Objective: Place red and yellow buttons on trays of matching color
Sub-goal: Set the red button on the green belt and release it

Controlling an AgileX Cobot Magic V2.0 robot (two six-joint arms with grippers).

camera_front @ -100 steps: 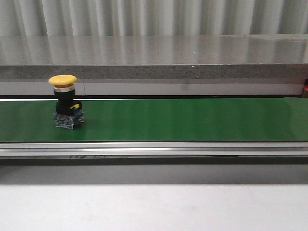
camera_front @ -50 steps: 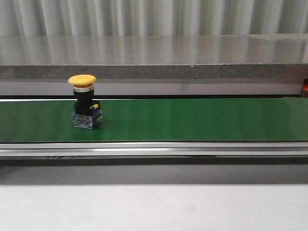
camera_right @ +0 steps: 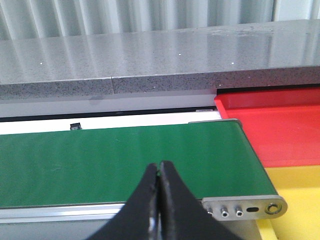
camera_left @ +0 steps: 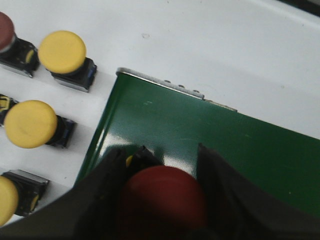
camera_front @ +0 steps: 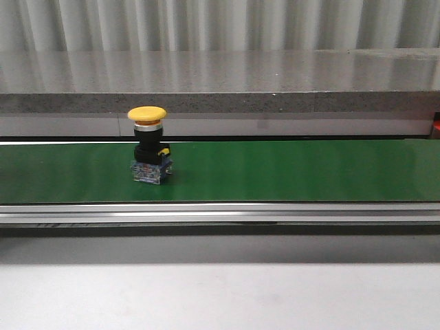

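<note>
Red tray [camera_right: 280,127] and yellow tray [camera_right: 295,192] hold no buttons.

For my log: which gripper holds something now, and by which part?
The left gripper holds a red button, fingers at the sides of its cap. The right gripper is shut, holding nothing.

You have a green conveyor belt [camera_front: 289,172] running across the front view, with one yellow button [camera_front: 149,154] standing upright on its left part. In the left wrist view, the white table [camera_left: 200,45] beside the belt end carries three yellow-capped buttons [camera_left: 62,52] and one red-capped button [camera_left: 6,30], apart from each other.
</note>
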